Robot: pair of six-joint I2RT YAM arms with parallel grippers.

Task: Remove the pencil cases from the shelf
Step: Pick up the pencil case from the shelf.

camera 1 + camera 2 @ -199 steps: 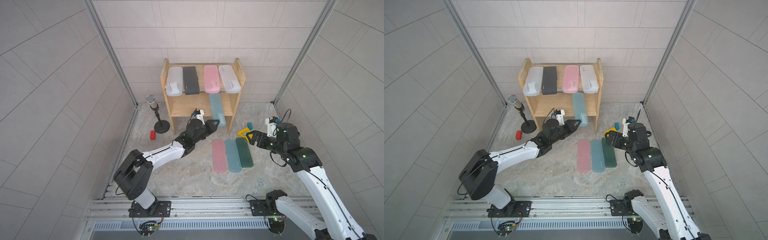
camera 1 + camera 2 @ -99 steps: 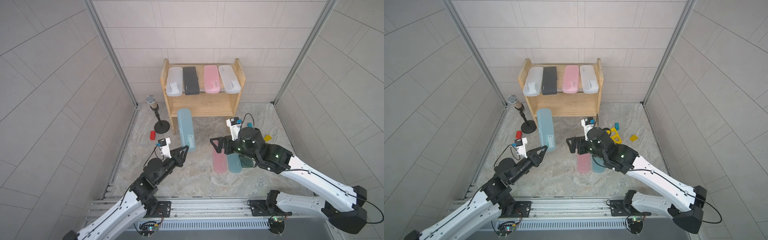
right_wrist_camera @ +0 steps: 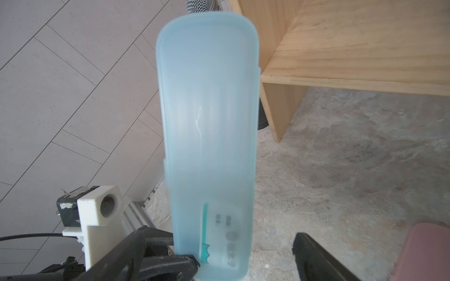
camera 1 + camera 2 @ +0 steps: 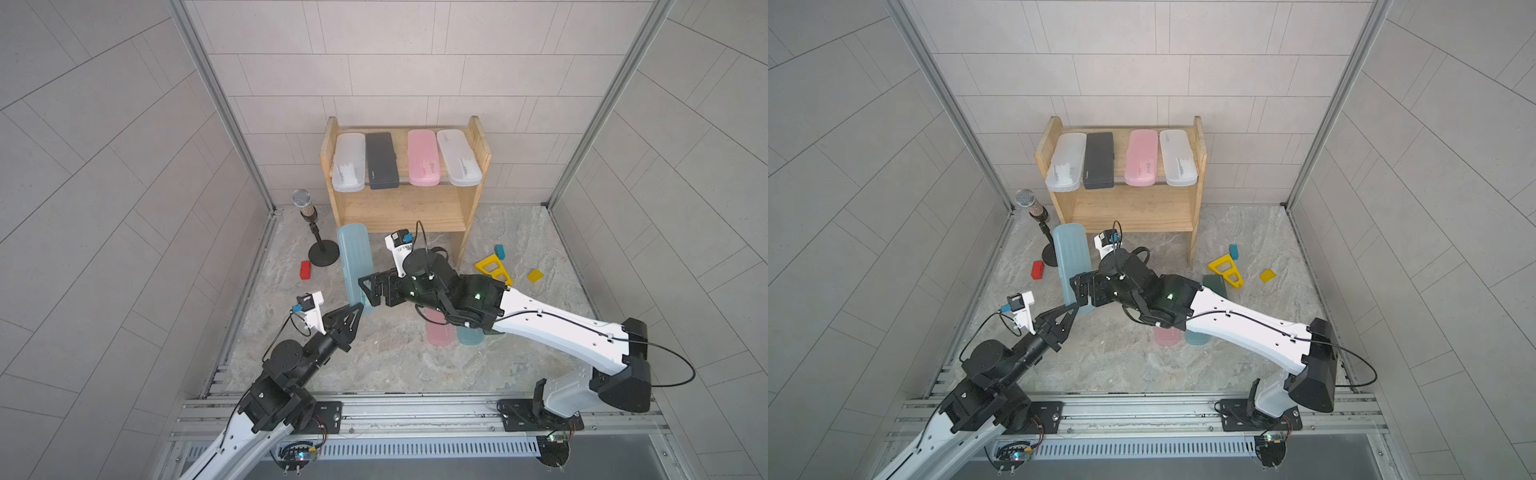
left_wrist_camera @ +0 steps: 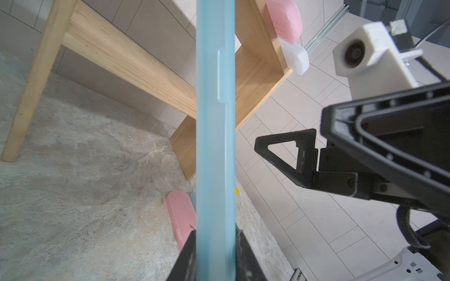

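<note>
My left gripper (image 4: 358,309) (image 4: 1073,309) (image 5: 215,243) is shut on the near end of a light teal pencil case (image 4: 353,262) (image 4: 1073,266) (image 5: 215,146) (image 3: 209,133), holding it off the floor before the pine shelf (image 4: 399,208) (image 4: 1133,208). My right gripper (image 4: 376,291) (image 4: 1086,289) (image 3: 221,243) stands open, its jaws just short of that case's lower part with nothing between them. The top tier carries a white case (image 4: 348,162), a black one (image 4: 381,160), a pink one (image 4: 423,158) and another white one (image 4: 459,158). The lower tier is bare.
Under my right arm, a pink case (image 4: 438,332), a teal case (image 4: 469,336) and a dark green case (image 4: 1214,284) lie on the floor. A microphone stand (image 4: 309,220) and red block (image 4: 305,269) are left of the shelf. A yellow triangular frame (image 4: 492,268) and small teal block (image 4: 500,250) are to its right.
My left gripper has drawn the teal case off the lower tier and back toward the front left. My right arm has swung left from the floor cases until its open jaws were close to that case.
</note>
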